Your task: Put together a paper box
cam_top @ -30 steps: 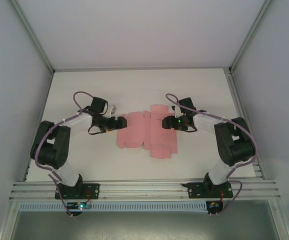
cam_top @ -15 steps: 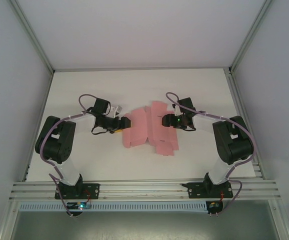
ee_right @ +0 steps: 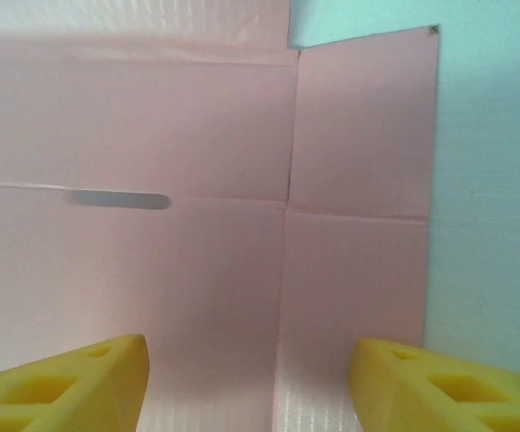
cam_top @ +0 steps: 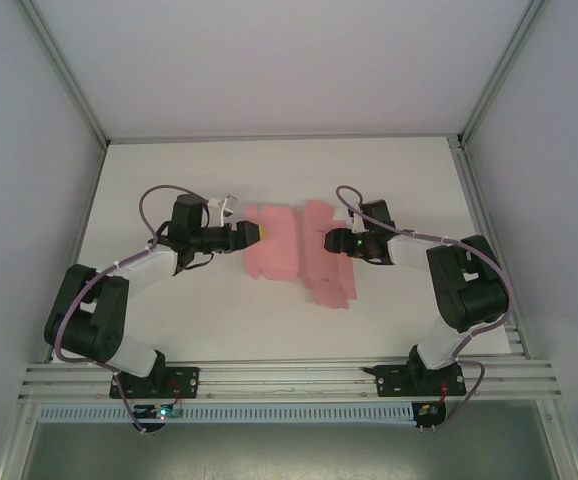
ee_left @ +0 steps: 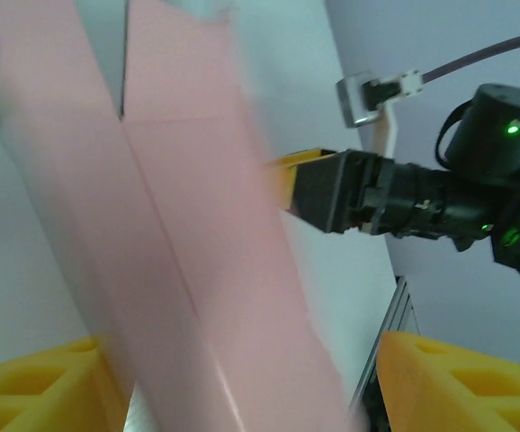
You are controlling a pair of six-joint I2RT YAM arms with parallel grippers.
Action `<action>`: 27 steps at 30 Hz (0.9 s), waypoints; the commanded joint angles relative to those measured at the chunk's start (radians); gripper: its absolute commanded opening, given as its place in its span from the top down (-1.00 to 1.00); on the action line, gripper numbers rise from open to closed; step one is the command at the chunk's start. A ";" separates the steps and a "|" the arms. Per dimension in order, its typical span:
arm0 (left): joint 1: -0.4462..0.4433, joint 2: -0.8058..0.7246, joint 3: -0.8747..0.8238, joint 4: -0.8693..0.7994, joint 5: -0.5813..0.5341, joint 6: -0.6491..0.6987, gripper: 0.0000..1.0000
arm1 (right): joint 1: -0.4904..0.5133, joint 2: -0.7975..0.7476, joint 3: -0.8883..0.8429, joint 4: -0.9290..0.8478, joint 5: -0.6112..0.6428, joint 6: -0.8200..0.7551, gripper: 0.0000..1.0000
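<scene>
Pink box sheet [cam_top: 294, 245] sat on table [cam_top: 169, 180]. Left hand [cam_top: 256, 233] at its 9 o'clock edge, open, card between fingers (blurred). Right hand [cam_top: 332, 240] at 3 o'clock, open, empty.

My left arm [cam_top: 147, 262] reaches forward and inward with the wrist raised, and my left fingers [ee_left: 40, 391] are spread well apart. My right arm [cam_top: 416, 240] bends in from the opposite side. My right fingers [ee_right: 67, 378] are spread too, pointing toward the left ones.

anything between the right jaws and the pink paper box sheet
Nothing visible does. In the right wrist view the right jaws stand open directly over the paper box, with its pink creased panels right beneath them.
</scene>
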 commanded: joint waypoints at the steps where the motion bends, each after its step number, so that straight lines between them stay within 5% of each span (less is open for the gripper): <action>1: -0.025 0.046 -0.019 0.213 0.028 -0.115 -0.41 | -0.014 0.057 -0.073 -0.094 -0.031 0.035 -0.35; 7: -0.054 0.120 0.036 0.181 -0.033 -0.099 -0.18 | -0.019 0.048 -0.080 -0.079 -0.035 0.035 -0.36; 12: -0.095 0.100 0.127 -0.127 -0.205 0.109 0.63 | -0.019 -0.015 -0.094 -0.077 -0.004 0.005 -0.40; 15: -0.105 0.054 0.136 -0.162 -0.220 0.205 1.00 | -0.021 -0.122 -0.094 -0.077 -0.002 -0.041 -0.47; 19: -0.105 -0.033 0.100 -0.062 -0.119 0.240 1.00 | -0.047 -0.318 -0.105 -0.073 -0.062 -0.108 -0.65; 23: -0.110 -0.125 0.063 0.082 0.055 0.201 1.00 | -0.183 -0.498 -0.189 -0.002 -0.242 -0.093 -0.75; 27: -0.130 -0.238 0.057 0.096 0.023 0.186 1.00 | -0.287 -0.592 -0.291 0.167 -0.486 -0.034 -0.82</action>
